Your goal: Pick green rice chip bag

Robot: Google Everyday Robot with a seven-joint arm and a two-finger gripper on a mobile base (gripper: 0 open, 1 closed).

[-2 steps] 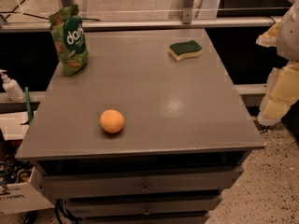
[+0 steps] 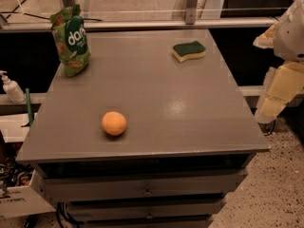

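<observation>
The green rice chip bag (image 2: 71, 40) stands upright at the far left corner of the grey table (image 2: 190, 113). It is a crinkly light-green pouch with a dark green oval logo and white lettering. My gripper (image 2: 278, 91) and arm, cream and white, hang at the right edge of the view beyond the table's right side. The gripper is far from the bag and holds nothing that I can see.
An orange ball (image 2: 114, 123) lies on the table near the front left. A yellow sponge with a dark green top (image 2: 189, 51) lies at the far right. A white pump bottle (image 2: 11, 87) stands on a ledge left of the table. Drawers sit below the tabletop.
</observation>
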